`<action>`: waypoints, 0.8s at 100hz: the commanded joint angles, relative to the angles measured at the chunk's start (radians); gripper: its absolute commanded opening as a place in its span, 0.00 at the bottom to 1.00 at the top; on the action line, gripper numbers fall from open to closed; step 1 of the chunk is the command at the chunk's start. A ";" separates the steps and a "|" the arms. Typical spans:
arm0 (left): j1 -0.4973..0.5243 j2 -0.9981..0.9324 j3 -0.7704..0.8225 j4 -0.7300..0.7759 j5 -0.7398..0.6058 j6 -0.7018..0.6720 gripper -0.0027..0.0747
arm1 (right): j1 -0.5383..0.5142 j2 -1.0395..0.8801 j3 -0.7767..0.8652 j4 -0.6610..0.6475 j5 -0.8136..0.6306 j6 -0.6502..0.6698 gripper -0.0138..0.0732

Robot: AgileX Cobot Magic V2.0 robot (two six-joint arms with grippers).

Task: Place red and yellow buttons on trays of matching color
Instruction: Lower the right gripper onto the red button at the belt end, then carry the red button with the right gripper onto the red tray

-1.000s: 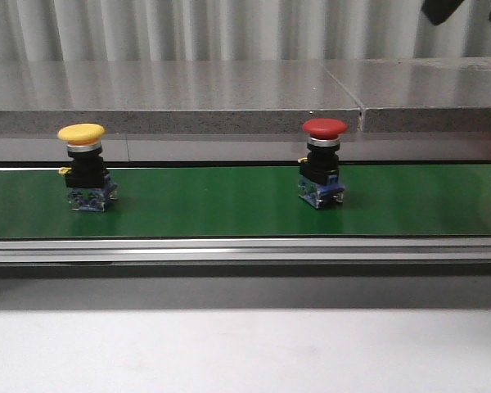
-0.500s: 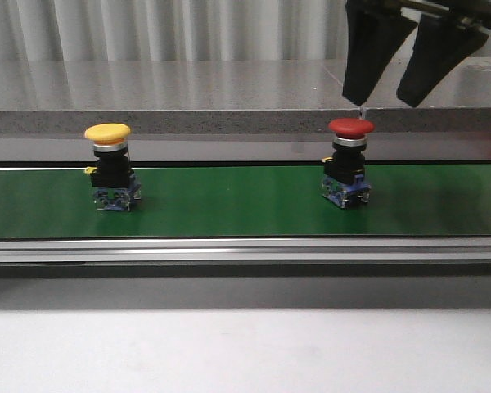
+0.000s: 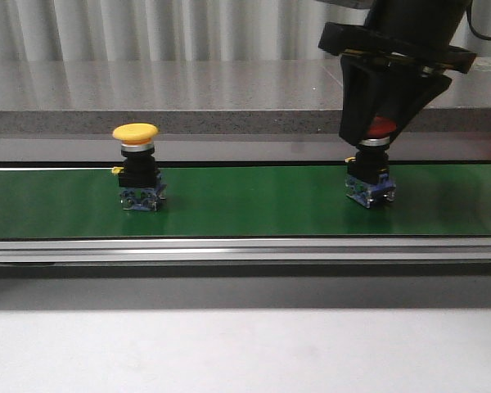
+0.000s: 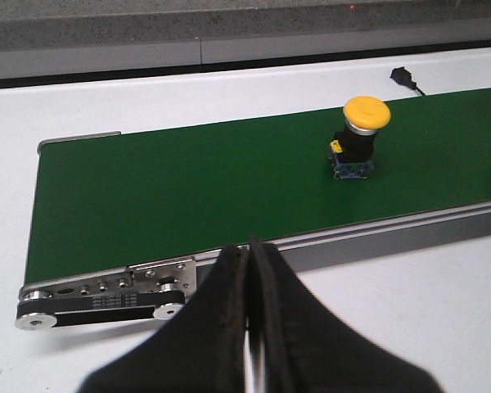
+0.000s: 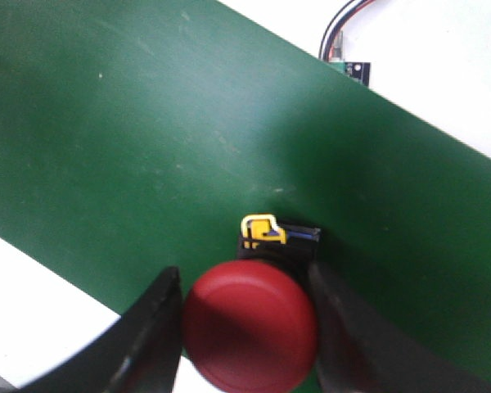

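Note:
The red button stands upright on the green belt at the right. My right gripper has come down over it, and is closed on the red cap, one finger against each side. The yellow button stands upright on the belt left of centre, and the left wrist view shows it well beyond my left gripper. That gripper is shut and empty, hanging over the white table short of the belt's near rail. The trays are out of view.
A grey stone ledge runs behind the belt. The belt's aluminium rail borders the white table in front. The belt's roller end lies near my left gripper. A small wired module sits beside the belt.
Both buttons have travelled to the right along the belt. My right gripper dropped from the upper right and now straddles the red button's cap.

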 commanded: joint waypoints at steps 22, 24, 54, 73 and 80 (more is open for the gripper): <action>-0.009 0.007 -0.027 -0.022 -0.063 0.000 0.01 | -0.020 -0.090 -0.031 0.018 -0.065 -0.010 0.30; -0.009 0.007 -0.027 -0.022 -0.063 0.000 0.01 | -0.027 -0.097 -0.031 0.018 -0.069 -0.008 0.30; -0.009 0.007 -0.027 -0.022 -0.063 0.000 0.01 | -0.259 -0.202 -0.031 0.018 -0.084 0.008 0.30; -0.009 0.007 -0.027 -0.022 -0.063 0.000 0.01 | -0.454 -0.220 -0.031 0.018 -0.085 0.008 0.30; -0.009 0.007 -0.027 -0.022 -0.063 0.000 0.01 | -0.515 -0.220 -0.031 0.018 -0.087 0.011 0.30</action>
